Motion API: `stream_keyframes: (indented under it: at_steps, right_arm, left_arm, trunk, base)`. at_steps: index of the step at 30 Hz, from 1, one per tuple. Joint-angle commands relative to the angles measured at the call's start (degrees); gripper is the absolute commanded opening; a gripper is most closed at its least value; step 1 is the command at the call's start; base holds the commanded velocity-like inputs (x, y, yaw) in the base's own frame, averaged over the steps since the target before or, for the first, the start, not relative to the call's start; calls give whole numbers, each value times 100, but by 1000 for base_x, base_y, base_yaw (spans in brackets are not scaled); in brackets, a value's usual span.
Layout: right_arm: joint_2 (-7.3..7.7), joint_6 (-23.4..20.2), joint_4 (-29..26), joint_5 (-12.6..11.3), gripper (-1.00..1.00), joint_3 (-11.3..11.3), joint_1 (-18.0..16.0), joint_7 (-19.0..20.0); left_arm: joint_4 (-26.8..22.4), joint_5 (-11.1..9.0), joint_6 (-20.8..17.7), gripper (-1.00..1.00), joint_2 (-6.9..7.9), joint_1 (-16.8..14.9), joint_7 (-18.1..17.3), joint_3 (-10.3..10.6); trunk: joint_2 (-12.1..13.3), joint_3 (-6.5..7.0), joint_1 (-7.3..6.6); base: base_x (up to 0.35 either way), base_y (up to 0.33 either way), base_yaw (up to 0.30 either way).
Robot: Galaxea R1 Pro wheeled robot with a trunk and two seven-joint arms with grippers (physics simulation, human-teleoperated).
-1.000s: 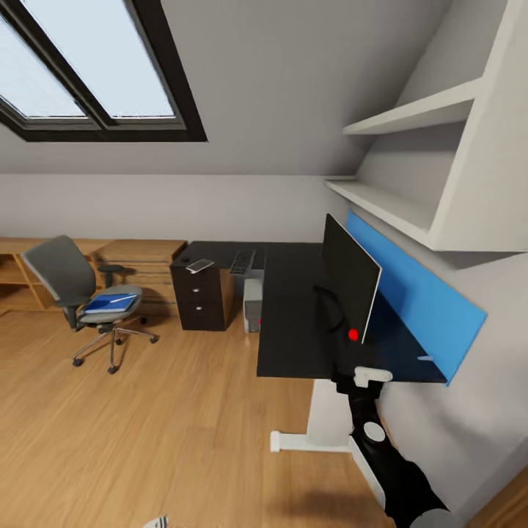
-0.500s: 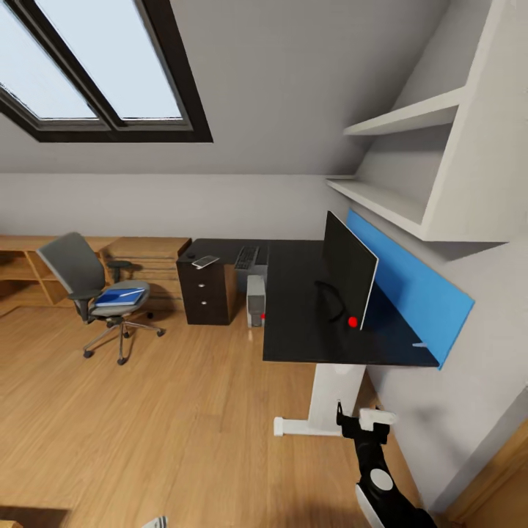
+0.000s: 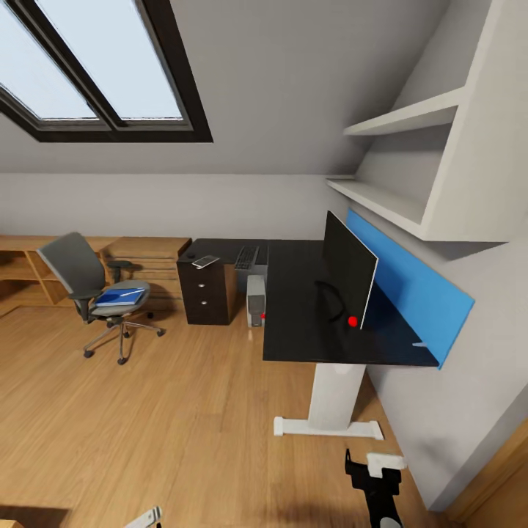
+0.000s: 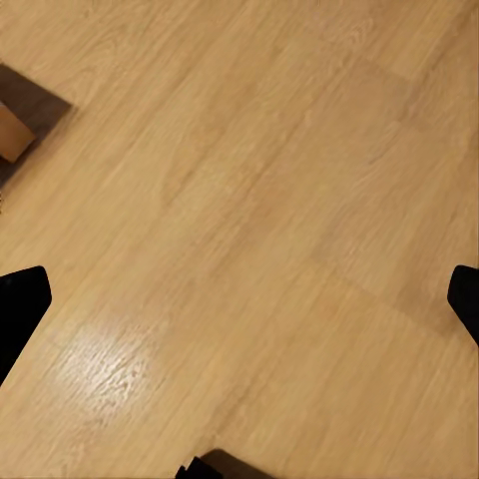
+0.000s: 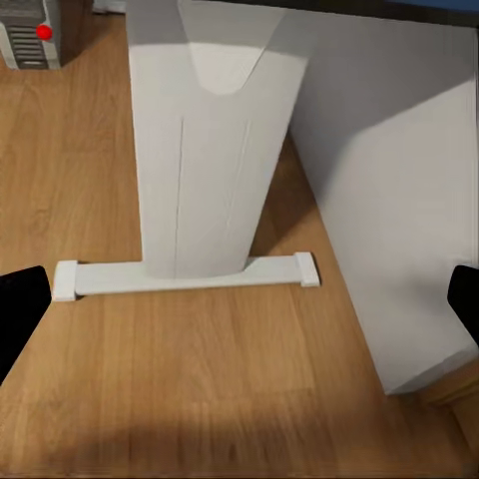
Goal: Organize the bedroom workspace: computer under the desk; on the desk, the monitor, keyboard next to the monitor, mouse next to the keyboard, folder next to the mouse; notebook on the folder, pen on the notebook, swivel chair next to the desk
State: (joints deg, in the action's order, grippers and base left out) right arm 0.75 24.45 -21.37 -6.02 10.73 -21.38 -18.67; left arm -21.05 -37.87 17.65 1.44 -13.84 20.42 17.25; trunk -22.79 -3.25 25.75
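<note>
The desk [image 3: 293,323] with its glossy black top stands against the right wall. On it the monitor [image 3: 349,280] stands edge-on. At the desk's far end lie the keyboard [image 3: 246,257], the small black mouse [image 3: 191,256] and the pale notebook [image 3: 205,261]. The pen lies on the blue folder. The grey computer [image 3: 256,299] stands on the floor under the desk. The swivel chair [image 3: 92,290] stands apart to the left with the blue folder [image 3: 119,296] on its seat. My right gripper [image 3: 372,463] [image 5: 239,309] hangs open in front of the desk's white leg [image 5: 205,150]. My left gripper [image 3: 150,517] [image 4: 239,299] is open over bare floor.
A blue panel [image 3: 411,293] lines the wall behind the desk, with white shelves [image 3: 411,117] above. A wooden chest of drawers [image 3: 143,260] and low wooden shelving [image 3: 18,271] run along the far wall. Black drawers [image 3: 205,297] stand under the desk's far end. Wooden floor [image 3: 169,411] lies between me and the chair.
My right arm has drawn back from in front of the monitor towards me. The view drew back and shifted early on, then held still.
</note>
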Motion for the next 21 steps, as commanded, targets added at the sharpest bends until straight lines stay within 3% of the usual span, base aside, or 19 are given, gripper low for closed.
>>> stream_keyframes:
  at_steps: [1, 7, 16, 21]
  right_arm:
    - [5, 41, 25, -57, 100, 51, -7, -24]
    - [1, 137, 114, -64, 100, 61, -7, -22]
    - [-231, 148, 444, -84, 100, 36, -7, -23]
    - [-250, 177, 463, -77, 100, 35, -7, -17]
  left_arm:
    - [-4, -44, 20, 100, 5, -5, 38, 46]
    - [0, -66, 20, 100, 12, -5, 47, 22]
    - [-2, -20, 55, 100, -11, -5, 46, 65]
    - [2, -25, 45, 100, -16, -5, 42, 72]
  trunk:
    - [-13, -13, 4]
    - [-13, -13, 4]
    - [-13, -32, 4]
    - [-13, -50, 4]
  base:
    - [0, 0, 0]
    - [0, 0, 7]
    - [11, 13, 218]
    - [159, 183, 168]
